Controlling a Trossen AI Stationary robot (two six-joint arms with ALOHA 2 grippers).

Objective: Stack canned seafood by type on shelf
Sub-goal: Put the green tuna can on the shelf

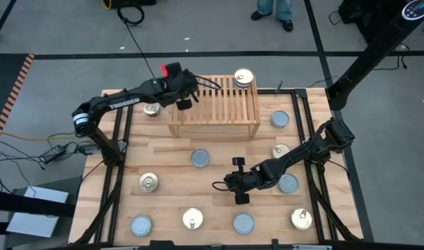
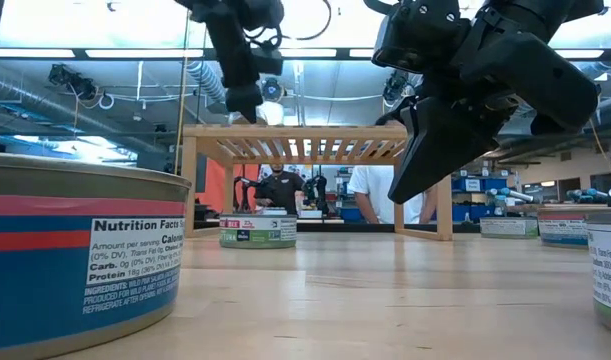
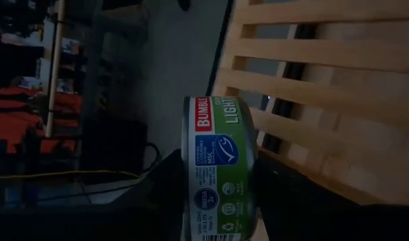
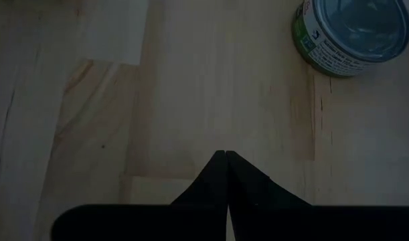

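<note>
Green-label tin [image 3: 221, 171] getting carried on its edge, pinched between the left gripper [image 1: 184, 103] fingers, jaws about half spread around it, hanging right at the left end of the shelf [image 1: 215, 123], just above the slats. Already sitting on the shelf: one gold-lid tin [image 1: 243, 78], back right corner. Another gold lid [image 1: 151, 108] lying on the table just off the shelf's left side, under the arm.

Rest of the tins lying scattered on the table in front of and right of the shelf, silver and gold lids mixed, e.g. a silver one [image 1: 200, 158] just in front of it.

Right gripper [image 1: 239, 182] hovering well in front of the shelf, fingers pinched fully together, holding nothing, silver tin [image 4: 351, 30] nearby on the boards.

Looking like the placing step, with most of the job left. Tips for doing it well: tipping the tin back flat before letting go, so not rolling off the slats. Setting it down well apart from the gold one if a different type, hard telling the lid colour from here. Keeping it inboard of the shelf edge, releasing only once resting on the slats.
</note>
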